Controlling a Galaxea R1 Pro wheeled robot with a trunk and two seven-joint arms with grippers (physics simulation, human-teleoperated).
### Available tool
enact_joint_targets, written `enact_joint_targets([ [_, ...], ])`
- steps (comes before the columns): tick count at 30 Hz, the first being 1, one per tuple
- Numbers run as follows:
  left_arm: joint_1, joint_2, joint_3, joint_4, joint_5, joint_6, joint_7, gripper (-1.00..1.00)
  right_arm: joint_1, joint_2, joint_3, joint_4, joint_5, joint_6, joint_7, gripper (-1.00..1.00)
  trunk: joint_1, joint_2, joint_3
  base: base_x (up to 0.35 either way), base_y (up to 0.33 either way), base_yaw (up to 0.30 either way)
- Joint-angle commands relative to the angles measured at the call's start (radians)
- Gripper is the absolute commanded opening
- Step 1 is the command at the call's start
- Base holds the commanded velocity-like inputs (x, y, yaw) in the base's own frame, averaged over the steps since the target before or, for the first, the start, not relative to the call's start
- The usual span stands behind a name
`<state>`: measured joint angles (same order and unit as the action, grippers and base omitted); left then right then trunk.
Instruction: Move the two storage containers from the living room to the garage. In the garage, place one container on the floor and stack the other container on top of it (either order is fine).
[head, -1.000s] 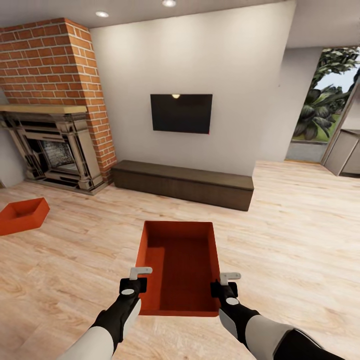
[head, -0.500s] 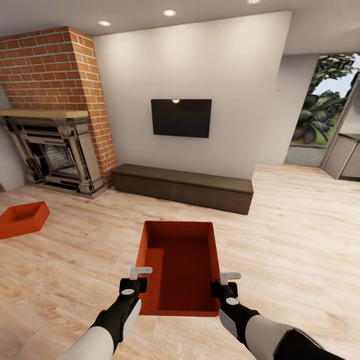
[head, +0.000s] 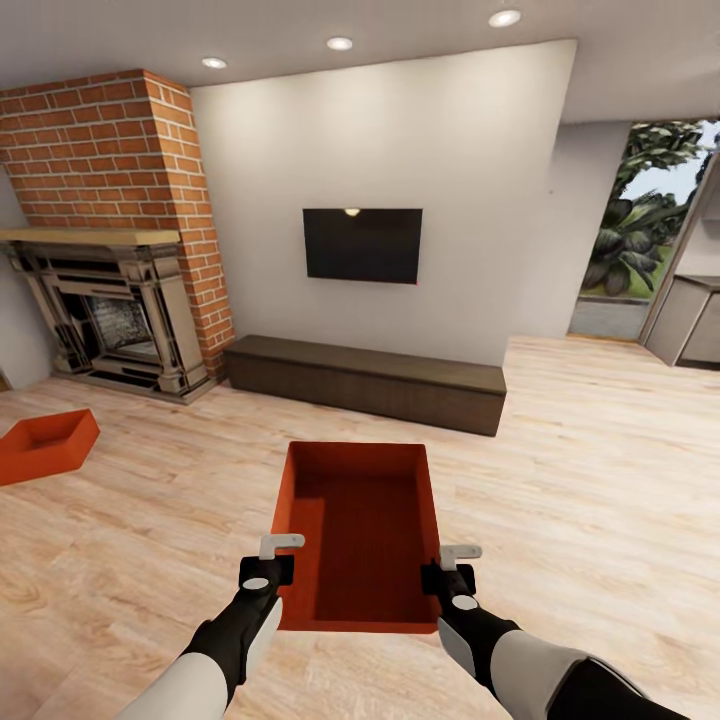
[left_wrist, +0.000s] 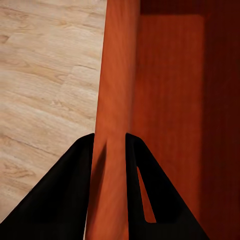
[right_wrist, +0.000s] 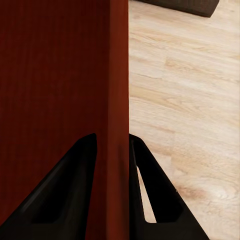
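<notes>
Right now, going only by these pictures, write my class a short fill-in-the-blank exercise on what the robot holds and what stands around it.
1. Each end effector, left and right, is clamped on a side ____ of the held container.
2. The other container rests on the ____ plank floor.
3. The television hangs above a long dark ____.
4. The fireplace surround is made of red ____.

Missing words: wall; wood; cabinet; brick

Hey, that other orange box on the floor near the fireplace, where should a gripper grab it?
Likely pinch a thin long wall of the floor box from above, one finger inside; it is open-topped, as the held box is gripped.
</notes>
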<state>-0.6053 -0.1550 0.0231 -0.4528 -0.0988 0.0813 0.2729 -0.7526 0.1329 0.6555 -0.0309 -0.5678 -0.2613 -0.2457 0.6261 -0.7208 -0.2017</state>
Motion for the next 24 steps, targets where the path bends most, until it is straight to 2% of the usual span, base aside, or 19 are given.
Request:
enact_joint_targets([
  [1, -0.001, -0.001, 0.072, -0.001, -0.01, 0.009, 0.006, -1.0, -0.001, 0.0, -0.012, -0.004, 0.013, -0.001, 0.002, -1.0, 0.0, -0.001, 0.0, 0.0, 0.0, 0.0],
  [24, -0.001, 0.0, 0.072, -0.001, -0.01, 0.009, 0.005, -1.0, -0.001, 0.001, -0.012, -0.004, 0.013, -0.001, 0.002, -1.0, 0.0, -0.001, 0.038, 0.0, 0.0, 0.0],
])
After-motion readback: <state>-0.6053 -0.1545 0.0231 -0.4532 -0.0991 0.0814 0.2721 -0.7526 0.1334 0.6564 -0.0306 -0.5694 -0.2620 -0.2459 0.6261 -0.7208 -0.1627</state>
